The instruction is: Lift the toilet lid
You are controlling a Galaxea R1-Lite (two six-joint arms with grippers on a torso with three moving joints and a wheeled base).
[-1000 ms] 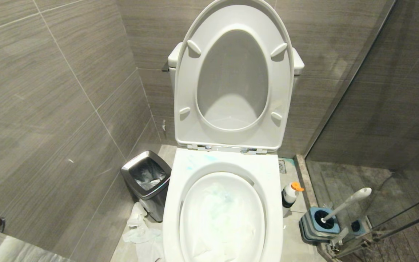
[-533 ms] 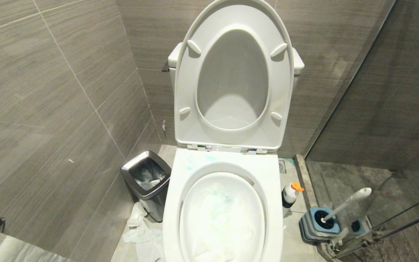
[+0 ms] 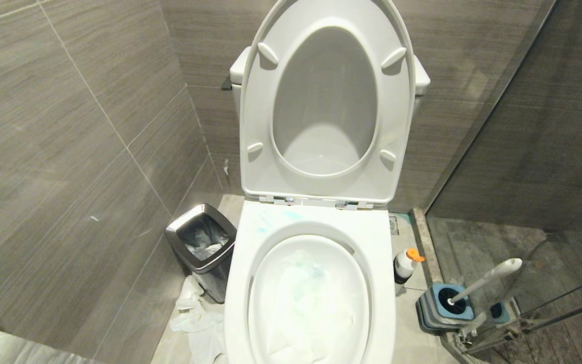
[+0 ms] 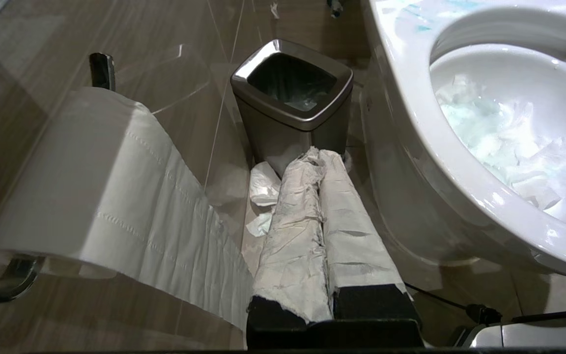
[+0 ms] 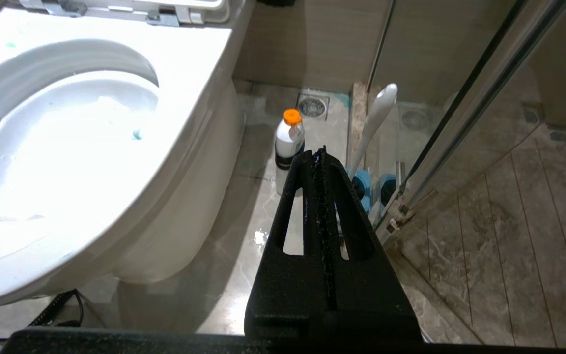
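The toilet lid point(image 3: 324, 91) stands upright against the tank. Its glossy white inside shows through the oval hole of the seat ring point(image 3: 256, 116), which is raised against it. Neither gripper appears in the head view. My left gripper point(image 4: 320, 153), its fingers wrapped in whitish paper tape, is shut on nothing. It hangs low beside the bowl's outer wall point(image 4: 410, 196) and points toward the bin. My right gripper point(image 5: 318, 153), black, is also shut and empty, low on the bowl's other side above the floor.
The open bowl point(image 3: 308, 298) holds crumpled tissue. A steel bin point(image 3: 201, 236) and loose tissue point(image 3: 195, 316) lie to its left, with a toilet roll point(image 4: 91, 182) on the wall. An orange-capped bottle point(image 3: 405, 264), a brush in its holder point(image 3: 483, 280) and a glass shower door point(image 5: 474, 98) stand to the right.
The whole head view has shifted slightly, so the toilet sits a little higher and larger in the picture. That is the camera moving. Lid, seat and floor items have not moved.
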